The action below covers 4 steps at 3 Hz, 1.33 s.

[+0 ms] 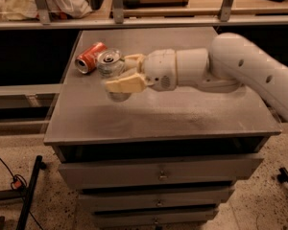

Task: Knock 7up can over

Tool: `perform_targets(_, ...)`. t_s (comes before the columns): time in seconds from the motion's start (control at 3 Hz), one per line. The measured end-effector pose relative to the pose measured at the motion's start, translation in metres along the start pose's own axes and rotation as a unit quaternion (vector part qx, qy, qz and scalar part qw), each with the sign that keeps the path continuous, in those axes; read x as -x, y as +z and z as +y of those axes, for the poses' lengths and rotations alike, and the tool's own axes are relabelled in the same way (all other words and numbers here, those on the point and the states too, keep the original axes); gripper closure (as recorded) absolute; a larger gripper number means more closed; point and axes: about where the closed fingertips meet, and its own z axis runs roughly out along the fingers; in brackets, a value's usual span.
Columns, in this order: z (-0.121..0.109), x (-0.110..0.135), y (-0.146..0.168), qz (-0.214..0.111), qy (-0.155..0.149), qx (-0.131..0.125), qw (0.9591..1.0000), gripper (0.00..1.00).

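— Gripper (119, 73) position?
— Reaching in from the right over the grey table (182, 114), its two fingers (125, 84) closed on either side of the 7up can (110, 66).
— Where is that can?
— Between those fingers near the table's left edge, tilted, silver top showing. A red-orange can (90, 57) lies on its side just beside it.

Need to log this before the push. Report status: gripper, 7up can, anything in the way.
Gripper at the 7up can, one finger each side. Can held just above the cabinet top, not knocked over yet. Red-orange can lies just behind-left, close.
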Motion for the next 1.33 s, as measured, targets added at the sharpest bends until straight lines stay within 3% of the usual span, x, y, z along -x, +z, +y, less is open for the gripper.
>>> perform_targets(0.33,-0.021,0.004,-0.020,0.105,-0.068,0.011,0.9920,1.00)
perform_targets(0.67,-0.037,-0.024,-0.043,0.231,-0.119,0.023,0.9654,1.00)
perform_targets(1.0,-0.048,-0.067,-0.077,0.354,-0.152,0.031,0.9221,1.00)
perform_targets(1.33,-0.069,-0.125,-0.149,0.516,-0.177,0.031,0.8374,1.00)
